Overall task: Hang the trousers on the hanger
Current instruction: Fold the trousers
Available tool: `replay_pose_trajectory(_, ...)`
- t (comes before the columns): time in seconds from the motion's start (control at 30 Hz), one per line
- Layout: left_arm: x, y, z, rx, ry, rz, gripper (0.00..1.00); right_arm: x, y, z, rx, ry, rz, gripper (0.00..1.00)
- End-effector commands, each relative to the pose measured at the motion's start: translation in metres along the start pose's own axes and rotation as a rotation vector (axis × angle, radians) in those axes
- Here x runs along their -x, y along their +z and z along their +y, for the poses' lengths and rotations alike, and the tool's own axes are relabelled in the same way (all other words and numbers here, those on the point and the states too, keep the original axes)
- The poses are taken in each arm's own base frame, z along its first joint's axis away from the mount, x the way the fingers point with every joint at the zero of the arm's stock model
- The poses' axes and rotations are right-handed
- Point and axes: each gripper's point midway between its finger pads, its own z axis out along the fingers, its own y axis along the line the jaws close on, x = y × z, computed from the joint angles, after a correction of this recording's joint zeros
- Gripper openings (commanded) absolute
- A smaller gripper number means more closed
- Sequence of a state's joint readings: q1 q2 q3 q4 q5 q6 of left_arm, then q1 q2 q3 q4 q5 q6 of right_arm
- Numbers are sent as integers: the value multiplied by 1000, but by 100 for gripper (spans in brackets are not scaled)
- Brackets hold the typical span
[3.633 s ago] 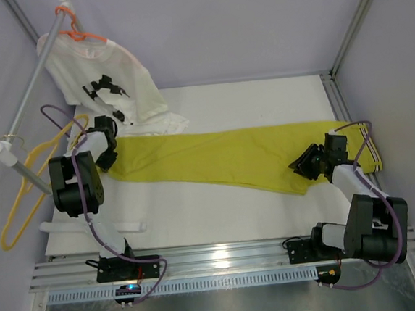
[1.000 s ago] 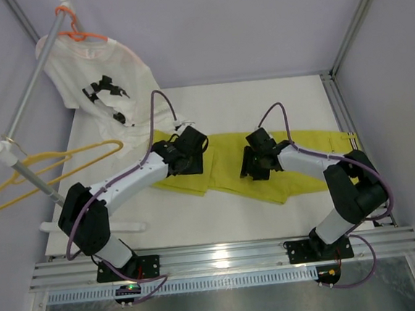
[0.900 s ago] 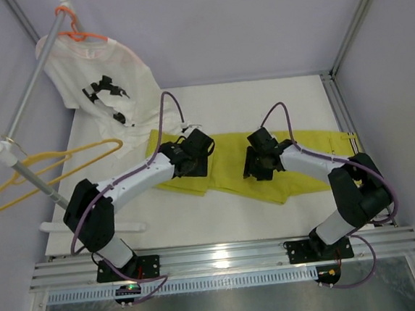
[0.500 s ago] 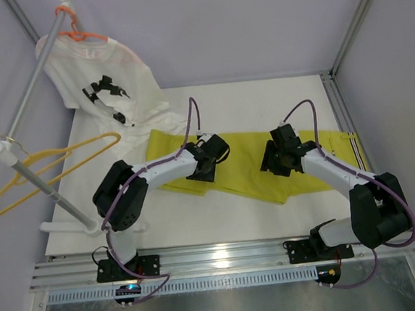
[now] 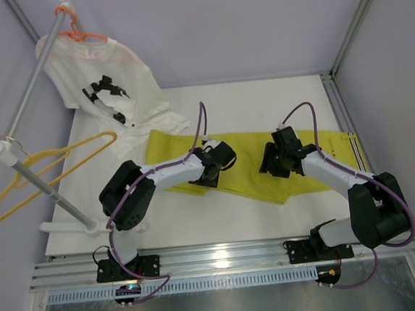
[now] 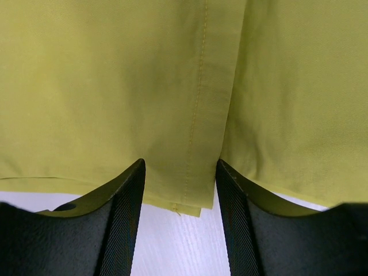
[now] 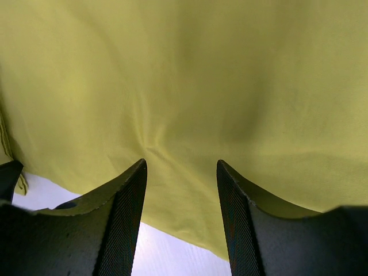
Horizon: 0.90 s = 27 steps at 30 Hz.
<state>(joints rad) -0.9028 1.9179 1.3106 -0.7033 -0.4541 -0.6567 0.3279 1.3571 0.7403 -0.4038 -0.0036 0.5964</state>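
Observation:
The yellow-green trousers [image 5: 248, 159] lie folded across the white table [image 5: 261, 103], with a striped band at their right end [image 5: 354, 150]. My left gripper [image 5: 216, 168] is open and points down on their left part. In the left wrist view its fingertips [image 6: 180, 164] straddle a stitched seam [image 6: 198, 115] by the cloth's near edge. My right gripper [image 5: 270, 166] is open over the right part; plain cloth [image 7: 190, 86] lies between its fingers [image 7: 181, 164]. Neither grips the cloth. The thin yellow hanger [image 5: 55, 160] hangs bare on the rail at the far left, away from both grippers.
A white T-shirt with black print [image 5: 107, 84] hangs from an orange hanger [image 5: 80, 34] on the slanted metal rail [image 5: 31, 91] at the back left, its hem touching the table. A white bar [image 5: 65, 228] lies at the table's left front. Frame posts border the right side.
The left gripper has slid to the right along the trousers, the right one slightly to the left. The cloth's left part now lies folded over. The yellow hanger has swung slightly on the rail.

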Motion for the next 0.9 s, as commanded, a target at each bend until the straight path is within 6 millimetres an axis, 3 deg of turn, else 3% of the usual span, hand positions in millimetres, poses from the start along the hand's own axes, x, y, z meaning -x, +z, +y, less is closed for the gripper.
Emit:
replay_pose_trajectory(0.0,24,-18,4,-5,-53,-77,53,4,3,5,31,-15,-16,55)
replay_pose_trajectory(0.1,26,-17,3,6,-49,-71,53,4,3,5,32,-12,-14,55)
replay_pose_trajectory(0.23,14,-3,4,36,-33,-37,51,3,2,5,33,-9,-15,55)
replay_pose_trajectory(0.37,6,4,6,60,-29,-13,33,4,0,4,31,-11,-18,55)
replay_pose_trajectory(0.53,4,2,9,70,-29,-4,23,4,0,5,38,-5,-17,55)
replay_pose_trajectory(0.67,2,3,14,68,-51,10,1,5,-3,7,47,1,-22,55)
replay_pose_trajectory(0.8,0,2,18,41,-95,27,1,3,-7,13,78,2,-13,55)
replay_pose_trajectory(0.87,8,-10,19,13,-121,9,0,2,-10,21,122,-2,-4,55)
